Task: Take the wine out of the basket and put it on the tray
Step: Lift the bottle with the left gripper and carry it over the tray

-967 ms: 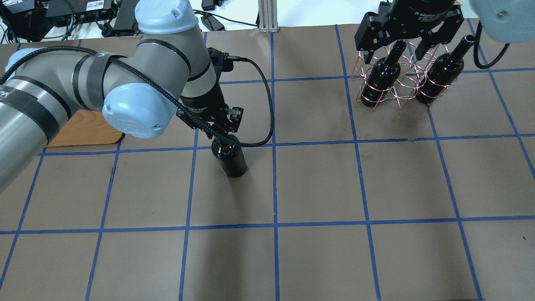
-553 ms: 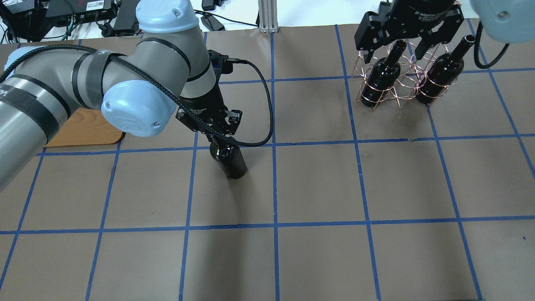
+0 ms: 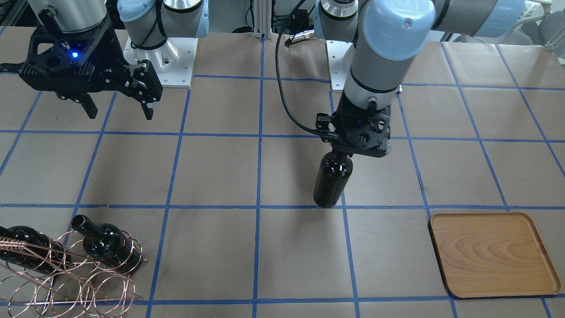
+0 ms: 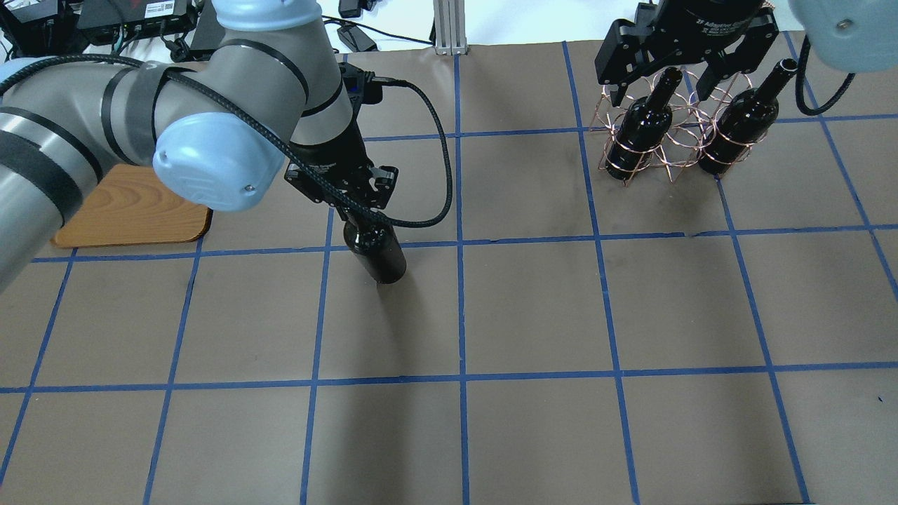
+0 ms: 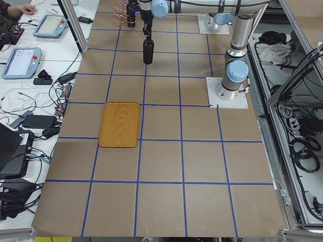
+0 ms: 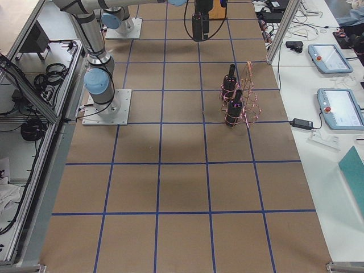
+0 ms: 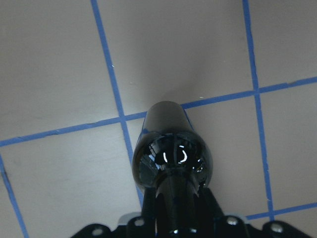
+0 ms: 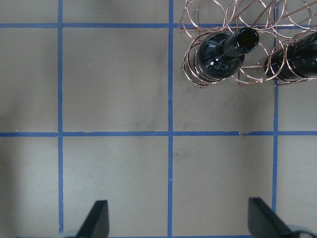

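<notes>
My left gripper (image 4: 354, 210) is shut on the neck of a near-black wine bottle (image 4: 379, 256) and holds it nearly upright over the table's middle. It also shows in the front view (image 3: 354, 149) with the bottle (image 3: 332, 181), and the left wrist view looks down on the bottle (image 7: 171, 153). The wooden tray (image 4: 130, 210) lies to the left, partly hidden by my left arm; it shows whole in the front view (image 3: 494, 254). The copper wire basket (image 4: 668, 144) at the back right holds two more bottles (image 4: 637, 133) (image 4: 738, 126). My right gripper (image 4: 670, 66) hangs open and empty above the basket.
Brown paper with blue tape grid lines covers the table (image 4: 533, 315). The left arm's black cable (image 4: 442, 189) loops beside the held bottle. The arm bases (image 3: 159, 62) stand at the robot's edge. Operator desks with tablets (image 5: 20, 60) line the far side.
My left gripper has carried the bottle leftward and toward the far edge, nearer the tray. The right gripper and the basket have not moved.
</notes>
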Controlling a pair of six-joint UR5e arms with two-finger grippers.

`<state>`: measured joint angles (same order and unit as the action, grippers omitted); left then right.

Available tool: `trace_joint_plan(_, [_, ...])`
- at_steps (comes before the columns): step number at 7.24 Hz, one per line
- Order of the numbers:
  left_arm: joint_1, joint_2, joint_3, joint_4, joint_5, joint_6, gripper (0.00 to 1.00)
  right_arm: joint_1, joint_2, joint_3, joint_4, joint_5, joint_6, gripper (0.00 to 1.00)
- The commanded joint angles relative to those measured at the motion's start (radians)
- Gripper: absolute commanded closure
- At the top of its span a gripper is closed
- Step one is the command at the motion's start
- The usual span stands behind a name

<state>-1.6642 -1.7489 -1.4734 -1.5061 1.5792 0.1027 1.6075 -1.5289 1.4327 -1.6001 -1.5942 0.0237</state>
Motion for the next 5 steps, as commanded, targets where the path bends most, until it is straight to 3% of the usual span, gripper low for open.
trace_joint_plan(1, [0.177, -0.049, 0.103, -0.023, 0.028, 0.223, 1.0, 0.0, -0.001, 0.0, 0.002, -0.001, -0.002, 0.0])
trace_joint_plan(5, [0.441, -0.179, 0.224, 0.024, 0.053, 0.542, 1.0, 0.0, -0.001, 0.0, 0.002, -0.001, -0.002, 0.0])
